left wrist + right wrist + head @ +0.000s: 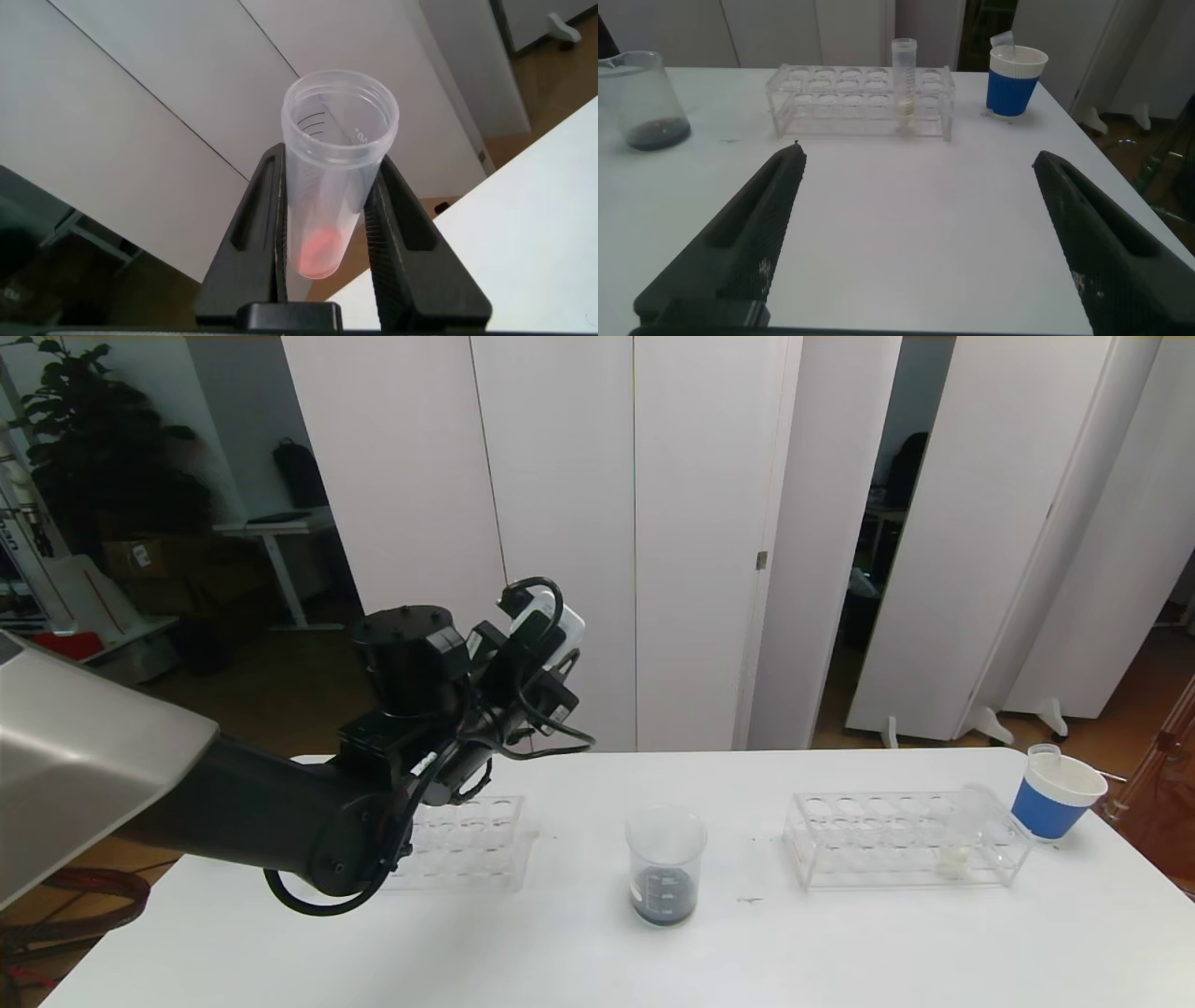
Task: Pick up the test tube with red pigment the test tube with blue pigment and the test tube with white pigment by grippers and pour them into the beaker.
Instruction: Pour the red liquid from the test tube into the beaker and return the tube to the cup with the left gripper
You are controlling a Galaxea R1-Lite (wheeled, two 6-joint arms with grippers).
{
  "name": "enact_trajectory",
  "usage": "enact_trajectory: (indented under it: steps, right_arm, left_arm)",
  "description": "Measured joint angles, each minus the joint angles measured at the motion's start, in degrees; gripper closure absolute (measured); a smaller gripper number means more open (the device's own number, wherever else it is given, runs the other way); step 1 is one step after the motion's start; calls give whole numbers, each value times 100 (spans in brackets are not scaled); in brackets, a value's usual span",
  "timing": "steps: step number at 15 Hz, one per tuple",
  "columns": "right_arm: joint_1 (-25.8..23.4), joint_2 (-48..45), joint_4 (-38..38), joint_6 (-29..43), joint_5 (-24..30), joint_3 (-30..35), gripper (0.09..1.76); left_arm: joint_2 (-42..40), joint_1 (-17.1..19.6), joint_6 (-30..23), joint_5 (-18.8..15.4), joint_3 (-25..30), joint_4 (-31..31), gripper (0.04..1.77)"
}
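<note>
No readable text, only unreadable beaker (665, 877) graduations
</note>
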Motion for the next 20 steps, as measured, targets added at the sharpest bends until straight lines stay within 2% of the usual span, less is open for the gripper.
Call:
enact_trajectory:
  steps: [4,8,12,17,20]
  right_arm:
    - [0,0,0,-2,0,0,10]
    - [0,0,0,0,0,0,10]
    - [0,0,0,-2,1,0,10]
    - [0,0,-2,0,0,0,10]
    - [0,0,0,0,0,0,10]
  left_arm:
    - [-249,46,-1193,550,-32,786,124]
    - [-485,94,-2170,867,-49,1597,124]
    - [-817,134,-3350,902,-129,2690,124]
    - [-1189,171,-3886,802,-104,3267,124]
    - [-1352,115,-4429,778,-38,3557,124]
